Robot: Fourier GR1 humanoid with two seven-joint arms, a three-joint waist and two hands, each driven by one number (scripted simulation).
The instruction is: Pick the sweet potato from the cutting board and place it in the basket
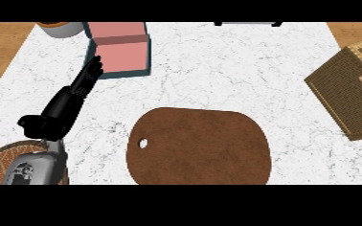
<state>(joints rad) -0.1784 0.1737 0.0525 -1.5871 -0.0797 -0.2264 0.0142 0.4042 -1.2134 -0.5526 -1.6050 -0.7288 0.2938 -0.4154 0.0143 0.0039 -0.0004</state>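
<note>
The brown cutting board (pixel 199 146), with a small hole near its left edge, lies at the lower middle of the white counter and has nothing on its top. No sweet potato shows anywhere in the head view. A square woven basket (pixel 341 87) sits at the right edge, partly cut off. My left hand (pixel 63 107) is at the left, open, its straight fingers pointing up toward a pink box. It holds nothing. The right hand does not show.
A pink box with a teal rim (pixel 120 50) stands at the upper left, its lid up, just beyond my left fingertips. A pale cup (pixel 60 28) is at the top left corner. A round woven rim (pixel 8 154) peeks out beneath my left forearm.
</note>
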